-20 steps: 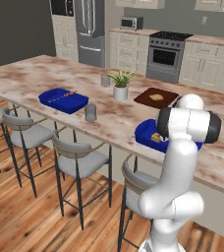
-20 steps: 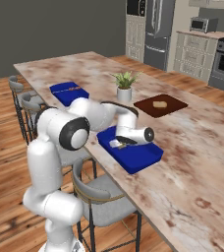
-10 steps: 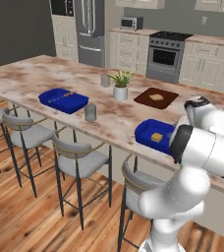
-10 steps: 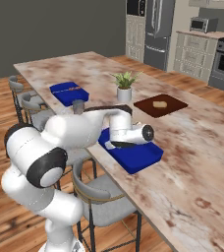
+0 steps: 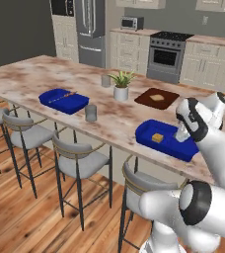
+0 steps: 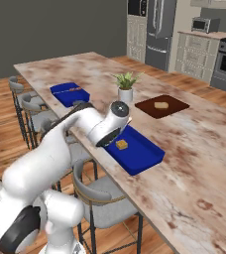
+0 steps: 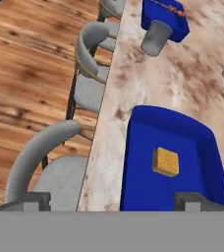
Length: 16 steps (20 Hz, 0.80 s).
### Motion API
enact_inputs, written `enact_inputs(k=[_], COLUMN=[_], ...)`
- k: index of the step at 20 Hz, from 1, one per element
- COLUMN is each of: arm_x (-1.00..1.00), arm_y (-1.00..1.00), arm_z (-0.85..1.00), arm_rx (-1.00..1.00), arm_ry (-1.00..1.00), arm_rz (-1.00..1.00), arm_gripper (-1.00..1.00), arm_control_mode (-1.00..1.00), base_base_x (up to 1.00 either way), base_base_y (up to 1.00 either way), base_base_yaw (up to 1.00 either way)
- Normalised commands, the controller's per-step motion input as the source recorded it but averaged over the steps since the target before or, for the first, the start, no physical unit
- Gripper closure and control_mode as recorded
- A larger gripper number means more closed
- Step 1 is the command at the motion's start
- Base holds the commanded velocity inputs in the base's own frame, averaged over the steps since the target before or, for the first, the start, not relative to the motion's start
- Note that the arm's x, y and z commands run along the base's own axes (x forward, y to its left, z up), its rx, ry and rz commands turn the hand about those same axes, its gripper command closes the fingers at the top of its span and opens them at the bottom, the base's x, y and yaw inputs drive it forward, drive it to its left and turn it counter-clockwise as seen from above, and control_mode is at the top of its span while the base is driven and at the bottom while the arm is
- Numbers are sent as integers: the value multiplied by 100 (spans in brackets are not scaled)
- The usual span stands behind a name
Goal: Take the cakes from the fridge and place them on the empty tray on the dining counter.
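Blue tray [image 5: 169,143] sits flat at the near edge of the marbled tabletop [image 5: 30,79], right of the plant. Tan square cake [image 7: 166,162] lies flat inside it, roughly centred, clear of the rim. Fridge [image 5: 90,30] stands at the far wall, doors shut.

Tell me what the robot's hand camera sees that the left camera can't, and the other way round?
The hand view looks at a slant into the near blue tray and shows the wood floor beside the counter edge. The left base view takes in the fridge, the stove, the potted plant and the brown board with its tan slice. Both show the tan cake lying alone in that tray, a grey cup, the far blue tray and the grey stools.
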Motion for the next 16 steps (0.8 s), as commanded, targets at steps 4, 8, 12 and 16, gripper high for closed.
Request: enact_inputs(k=[4,8,12,16], arm_x=[-89,-77,-13,0], arm_y=[19,3,19,23], arm_z=[26,5,10,1], arm_rx=[-46,-39,-43,-38], arm_ry=[0,-5,6,10], arm_rz=[20,31,35,23], arm_gripper=[-100,-100,-100,-100], arm_control_mode=[-100,-100,-100,-100], base_base_x=[0,0,0,0], base_base_y=[0,0,0,0], base_base_yaw=[0,0,0,0])
